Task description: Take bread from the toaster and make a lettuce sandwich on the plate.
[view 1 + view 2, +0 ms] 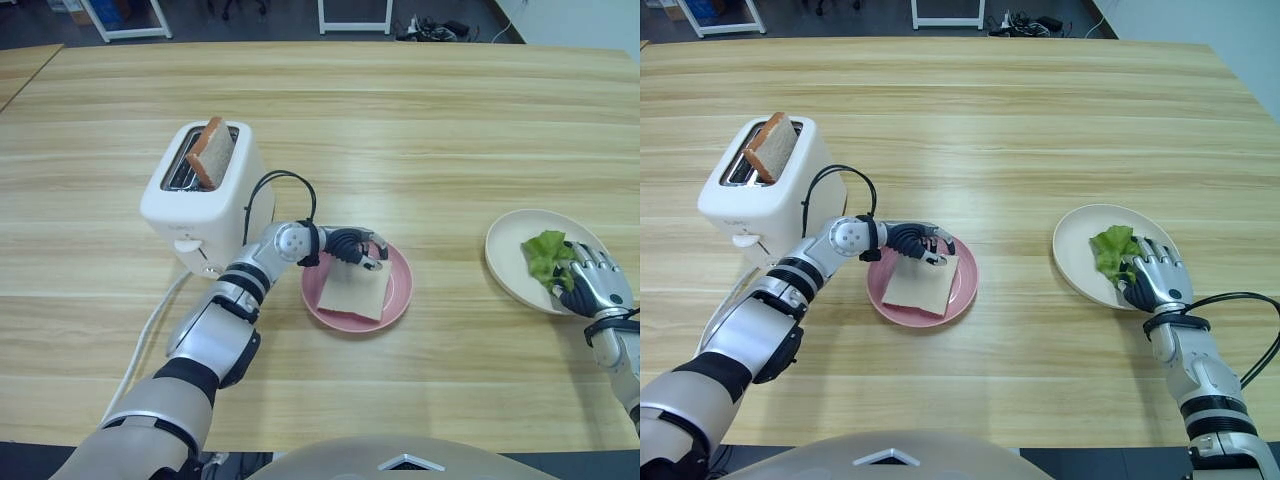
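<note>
Fingers (372, 261) of the left hand (350, 245) are at the far edge of a slice of bread (355, 293), not closed on it. The slice lies on the pink plate (405, 290), its near part flat on the dish and its far edge up at the hand. The plate sits on the wooden table (400, 130) just right of the white toaster (200, 215), close to it but not touching.

A second slice (211, 152) stands tilted in one of the toaster's slots, its upper half well clear of the top. A white cord (150, 335) runs from the toaster's base toward the near edge of the table.

Well apart, on the right side, the right hand (595, 283) rests over the near right rim of a cream plate (500, 255). It touches the near edge of the lettuce (545, 255), which lies across the middle of that plate (whether the hand actually grips the leaf or only lies against it cannot be told). Only the left third or so of the cream plate is bare.
</note>
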